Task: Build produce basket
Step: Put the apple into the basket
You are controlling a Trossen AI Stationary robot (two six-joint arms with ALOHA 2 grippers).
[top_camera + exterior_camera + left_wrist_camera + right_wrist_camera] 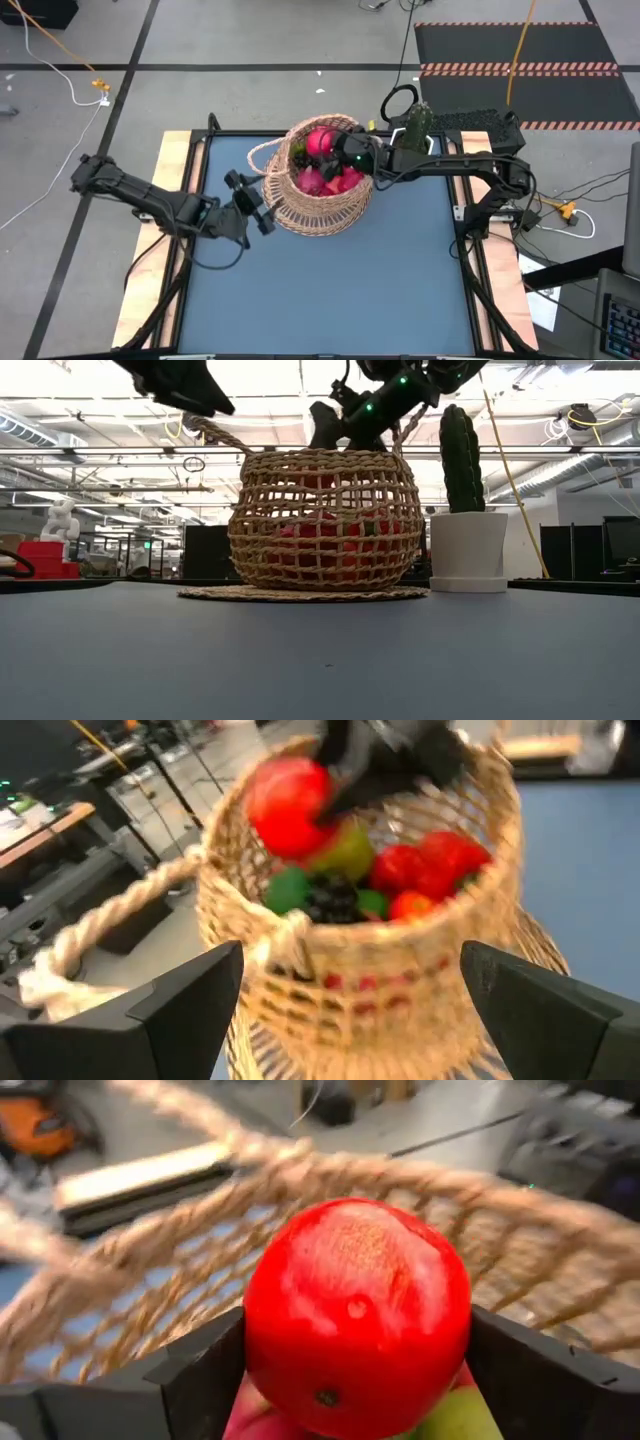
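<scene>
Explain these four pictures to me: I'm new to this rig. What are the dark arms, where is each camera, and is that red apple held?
Two robot arms work at a blue table. One camera looks straight down, one looks level across the tabletop, and one sits on each wrist. The wicker basket stands mid-table, already holding red apples, green fruit and dark grapes. A potted cactus stands beside it. The right gripper is over the basket with a red apple between its fingers; the jaws look to be letting go, so whether it is truly gripped I cannot tell. The left gripper waits open beside the basket, facing it.
</scene>
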